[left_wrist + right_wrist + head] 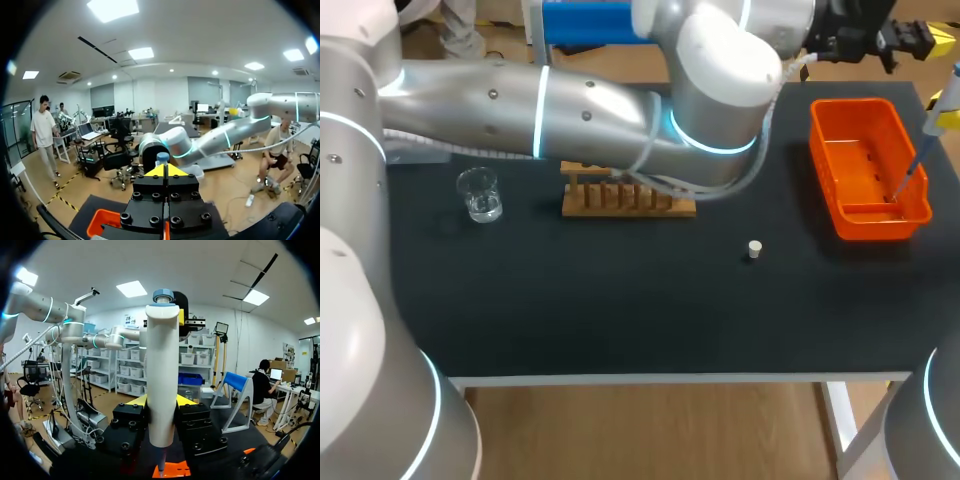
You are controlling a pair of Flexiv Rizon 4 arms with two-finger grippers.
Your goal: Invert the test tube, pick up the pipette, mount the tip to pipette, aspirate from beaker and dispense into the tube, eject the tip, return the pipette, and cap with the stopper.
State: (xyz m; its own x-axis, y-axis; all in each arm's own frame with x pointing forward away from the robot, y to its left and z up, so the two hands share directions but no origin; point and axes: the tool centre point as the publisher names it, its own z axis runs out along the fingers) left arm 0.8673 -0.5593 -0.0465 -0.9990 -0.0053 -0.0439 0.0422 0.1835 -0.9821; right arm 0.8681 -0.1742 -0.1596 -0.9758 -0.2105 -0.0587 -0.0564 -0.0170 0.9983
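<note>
Right wrist view: the pipette (162, 355) stands upright between the fingers of the right gripper (162, 401), which clamp its white body from both sides. Its blue-grey knob is uppermost, and an orange bin (172, 472) lies under it. Head view puts the pipette (925, 145) at the right edge of the frame, its thin tip slanting down into the bin (823, 165) at upper right. The left arm comes in from the left and reaches across, with the left gripper (912, 40) in the upper right corner, beyond the bin. In the left wrist view that gripper's yellow fingertips (158, 172) meet with no gap. On the black table (620, 310), a small white stopper (754, 249) lies right of centre, a wooden rack (626, 198) sits at upper centre, and a glass beaker (480, 195) stands at upper left.
</note>
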